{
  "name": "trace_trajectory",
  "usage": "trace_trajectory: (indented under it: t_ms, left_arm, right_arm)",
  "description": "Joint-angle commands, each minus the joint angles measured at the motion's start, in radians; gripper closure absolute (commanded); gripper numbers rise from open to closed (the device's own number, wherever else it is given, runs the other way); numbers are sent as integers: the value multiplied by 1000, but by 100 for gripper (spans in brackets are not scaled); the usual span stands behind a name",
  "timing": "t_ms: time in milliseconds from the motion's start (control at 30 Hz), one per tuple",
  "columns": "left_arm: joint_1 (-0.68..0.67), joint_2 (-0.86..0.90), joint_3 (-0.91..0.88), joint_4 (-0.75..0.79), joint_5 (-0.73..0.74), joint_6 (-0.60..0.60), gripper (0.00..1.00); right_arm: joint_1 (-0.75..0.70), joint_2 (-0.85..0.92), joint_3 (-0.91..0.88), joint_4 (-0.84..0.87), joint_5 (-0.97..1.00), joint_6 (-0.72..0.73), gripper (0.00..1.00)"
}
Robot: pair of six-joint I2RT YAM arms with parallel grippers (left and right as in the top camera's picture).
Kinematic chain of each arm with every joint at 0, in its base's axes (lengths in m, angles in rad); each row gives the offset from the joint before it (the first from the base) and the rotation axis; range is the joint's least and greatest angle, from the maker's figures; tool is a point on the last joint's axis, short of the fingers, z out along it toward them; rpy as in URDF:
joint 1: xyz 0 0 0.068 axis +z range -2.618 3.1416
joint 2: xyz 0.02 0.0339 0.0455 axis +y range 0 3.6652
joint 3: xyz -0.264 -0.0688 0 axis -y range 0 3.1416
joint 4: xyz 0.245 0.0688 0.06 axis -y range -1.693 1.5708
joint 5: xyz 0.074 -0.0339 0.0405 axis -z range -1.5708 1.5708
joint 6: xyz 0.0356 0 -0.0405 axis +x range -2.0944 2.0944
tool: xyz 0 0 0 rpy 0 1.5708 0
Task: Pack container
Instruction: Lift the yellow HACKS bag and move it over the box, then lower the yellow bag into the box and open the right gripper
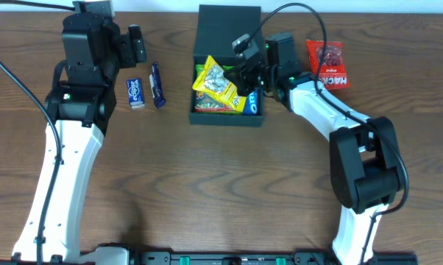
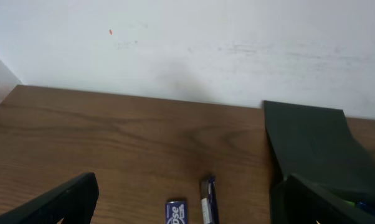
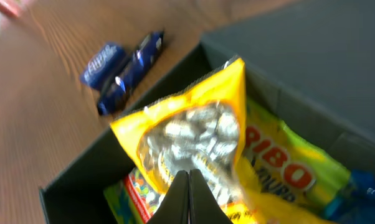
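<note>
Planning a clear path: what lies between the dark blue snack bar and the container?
Only bare wooden table between bar and container, per overhead view.

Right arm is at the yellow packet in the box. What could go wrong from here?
1. The right gripper has its jaws shut and empty at the yellow packet, which sits tilted atop another bag, one edge near the box wall. Left like this, it may lean over the rim and block the lid.
2. The box already looks crowded, yet the red packet, blue packet and blue bar lie outside. They may not fit.
</note>
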State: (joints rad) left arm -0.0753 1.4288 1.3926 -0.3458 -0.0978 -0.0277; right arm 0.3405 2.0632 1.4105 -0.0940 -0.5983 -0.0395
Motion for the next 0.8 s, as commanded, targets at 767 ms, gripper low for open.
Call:
trace_trajectory:
  t_ms: [767]
  left_arm:
    - [3, -11, 13, 7, -13, 6, 5]
  right_arm:
    - [16, -16, 2, -266, 169, -217, 99]
